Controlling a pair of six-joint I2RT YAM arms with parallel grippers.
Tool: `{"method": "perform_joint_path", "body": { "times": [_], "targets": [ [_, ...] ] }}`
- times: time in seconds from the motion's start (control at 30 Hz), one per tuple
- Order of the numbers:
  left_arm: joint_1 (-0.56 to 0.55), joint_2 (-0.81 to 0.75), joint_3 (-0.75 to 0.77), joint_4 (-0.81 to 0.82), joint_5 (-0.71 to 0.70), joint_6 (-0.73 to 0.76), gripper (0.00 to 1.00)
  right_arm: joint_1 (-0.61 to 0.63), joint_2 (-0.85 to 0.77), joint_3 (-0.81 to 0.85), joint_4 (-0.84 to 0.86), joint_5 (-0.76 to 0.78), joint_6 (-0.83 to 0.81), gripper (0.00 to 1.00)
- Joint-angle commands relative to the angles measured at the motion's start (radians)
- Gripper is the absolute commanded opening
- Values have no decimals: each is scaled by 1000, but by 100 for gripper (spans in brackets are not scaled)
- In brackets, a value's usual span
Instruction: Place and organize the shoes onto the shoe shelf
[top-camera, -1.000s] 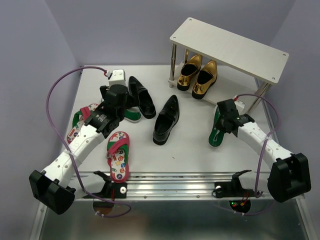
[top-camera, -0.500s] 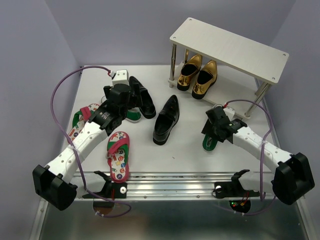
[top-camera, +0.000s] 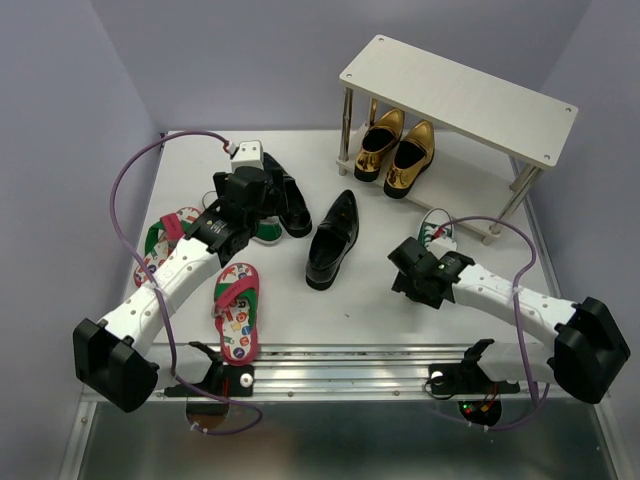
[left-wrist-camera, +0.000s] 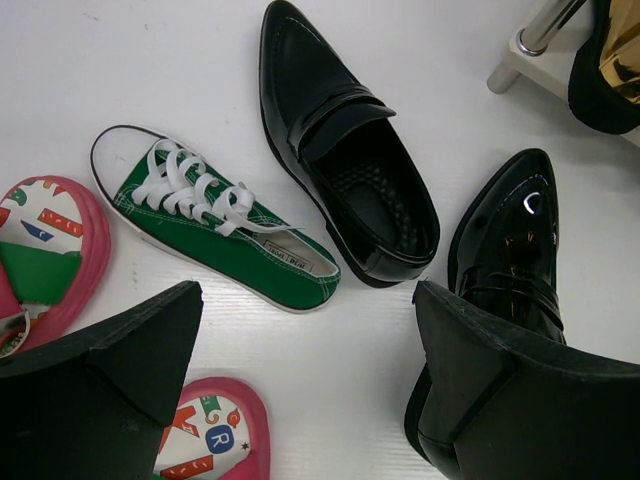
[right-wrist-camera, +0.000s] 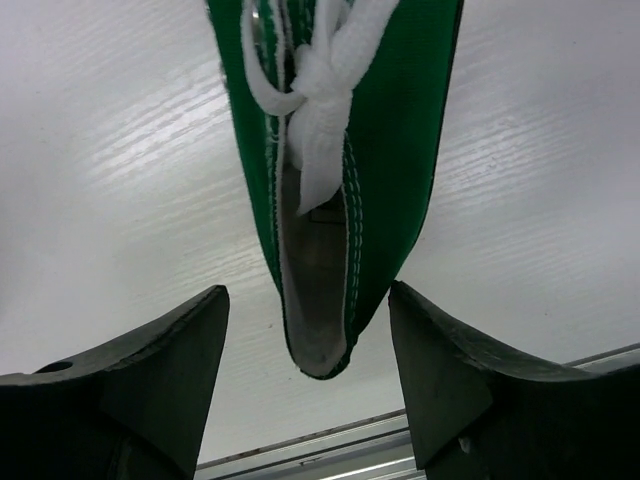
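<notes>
Right gripper (top-camera: 412, 268) has drawn back toward the near edge and leftward over the last second. It now sits at the heel of one green sneaker (right-wrist-camera: 340, 150), whose white toe, covered before, shows beyond the wrist in the top view. Wrist view: fingers apart, heel lying between them, a strip of table (right-wrist-camera: 120, 150) visible on either side, no contact seen. This sneaker lies flat just in front of the right end of the shoe shelf (top-camera: 460, 92), seemingly the same spot as before. Left gripper (left-wrist-camera: 308, 300) has crept a little farther out and rightward. Its fingers are spread wide, holding nothing, above the heel of the other green sneaker (left-wrist-camera: 215, 230), which lies just beside a black loafer (left-wrist-camera: 345, 150). Second black loafer (top-camera: 333, 238) lies mid-table, unmoved. Gold loafers (top-camera: 397, 152) stand side by side under the shelf's top board, unchanged. One flip-flop (top-camera: 237, 310) stays near the front edge, its mate (top-camera: 158, 238) partly under the left arm.
</notes>
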Motion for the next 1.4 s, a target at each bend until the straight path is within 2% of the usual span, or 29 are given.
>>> {"method": "perform_joint_path", "body": {
  "times": [0.0,0.2,0.27,0.3,0.33,0.37,0.43,0.77,0.97,1.23,1.37],
  "targets": [
    [7,-7,23,30,-4,1,99,16,22,19,-57,100,117,66],
    [6,0,22,34,-6,14,99,16,-4,-12,-49,166,160,49],
    [7,5,25,34,-3,15,99,16,2,-20,-49,177,166,39],
    [6,7,28,34,-3,14,99,16,4,-20,-49,185,166,34],
    [6,8,28,33,-1,12,99,16,4,-17,-51,188,167,18],
    [6,10,29,33,0,11,99,16,2,-14,-52,192,161,10],
    [7,11,31,31,3,9,99,16,-7,2,-66,202,143,1],
    [6,20,54,30,5,6,99,26,-116,267,-255,281,39,1],
    [7,42,74,30,17,5,99,26,-105,361,-282,288,12,1],
    [6,42,80,30,19,8,99,-2,-74,361,-198,326,-53,1],
    [6,33,77,27,16,11,99,-149,-79,327,-57,254,-176,1]
  ]
}}
